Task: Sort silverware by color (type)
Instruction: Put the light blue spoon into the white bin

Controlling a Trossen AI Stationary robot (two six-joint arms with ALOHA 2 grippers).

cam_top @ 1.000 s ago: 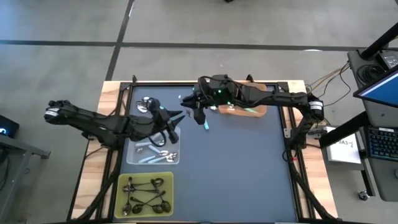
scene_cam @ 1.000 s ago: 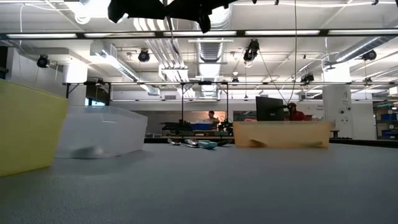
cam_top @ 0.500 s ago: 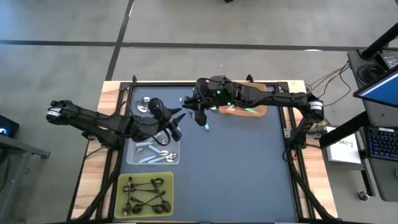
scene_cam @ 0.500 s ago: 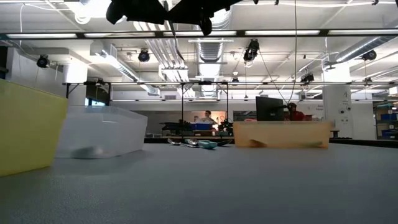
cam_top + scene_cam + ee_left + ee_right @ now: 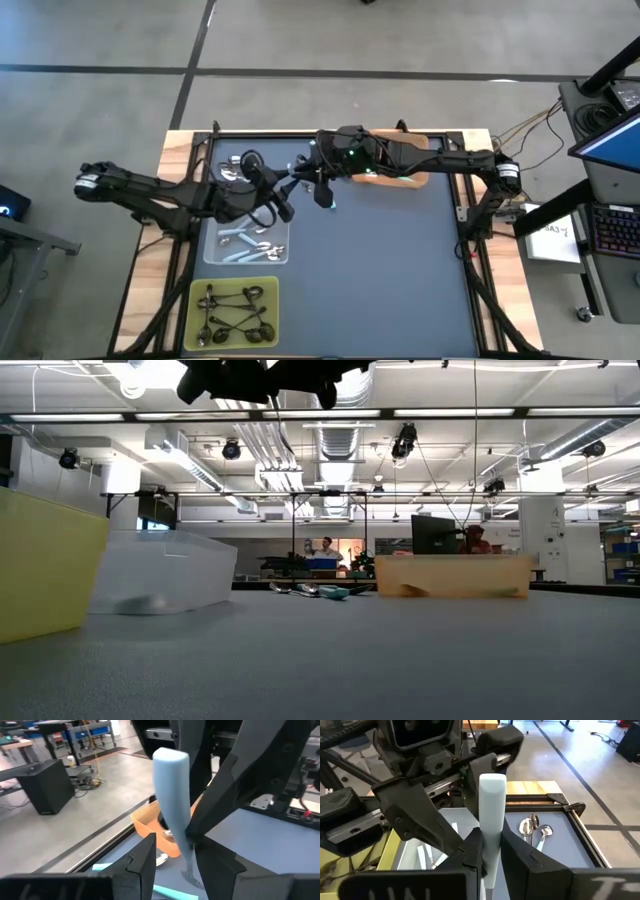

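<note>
Workshop hall behind, dark grey table mat (image 5: 390,270) in a wooden frame. Along its left edge: yellow square tray (image 5: 233,312) of dark metal spoons at the near corner, clear square tray (image 5: 247,243) of pale blue-handled spoons beyond it; orange tray (image 5: 410,176) at the far edge.

Step in hand looks like a mid-air handover of one pale blue plastic-handled spoon (image 5: 491,815) above the far-left part of the mat. Right gripper (image 5: 489,851) is clamped on the handle, spoon upright. Left gripper (image 5: 172,851) sits with fingers spread either side of it, not yet pinching.

Next, as I read it: left closes, right lets go, then left drops it into the clear tray.

Both arms reach inward, wrists nearly meeting. A few loose spoons (image 5: 236,164) lie at the far-left corner.
</note>
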